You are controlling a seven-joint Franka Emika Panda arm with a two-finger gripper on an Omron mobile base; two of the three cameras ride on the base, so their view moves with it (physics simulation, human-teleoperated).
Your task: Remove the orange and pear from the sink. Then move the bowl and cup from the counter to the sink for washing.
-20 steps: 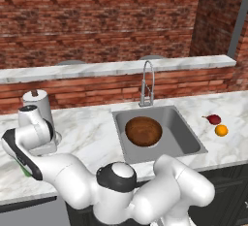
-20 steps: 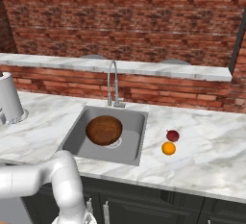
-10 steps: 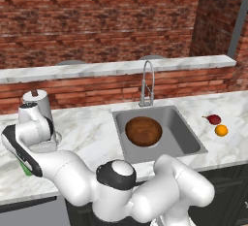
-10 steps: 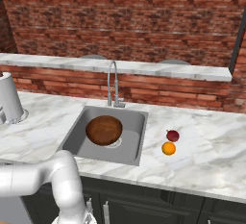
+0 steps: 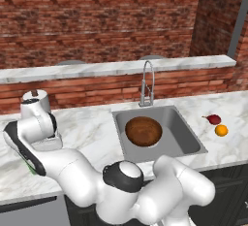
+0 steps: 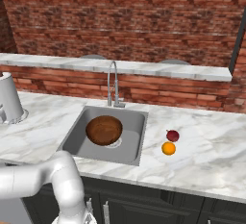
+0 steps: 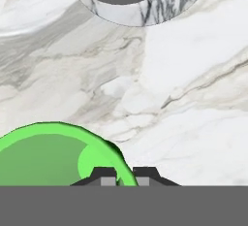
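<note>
gripper [image 7: 120, 175] clenched on the rim of the cup [image 7: 53, 154]: in the hand view, 1 dark fingertip [image 7: 104, 175] inside the green wall, the other just outside it, the rim pinched between. cup body spread to the left of the jaws in that view, mouth toward the camera, so apparently upright on the white marble counter [image 7: 184, 99]; contact of its base with the marble hidden, so lifted or resting not determinable. grip off-centre, at 1 side of the rim, not across the mouth.

governing relation for the coming move: the sink [image 5: 181, 133] well apart from the grasp, to the right along the counter in the left base view, with the arm folded far to the left near the white appliance [image 5: 36, 103]. bowl [image 5: 143, 131] already in the basin, over the drain. orange [image 5: 221, 130] and pear [image 5: 213, 119] on the counter right of the sink, just beside each other.

likely requirement: lift clear, long swing right, release beside or into the bowl.
</note>
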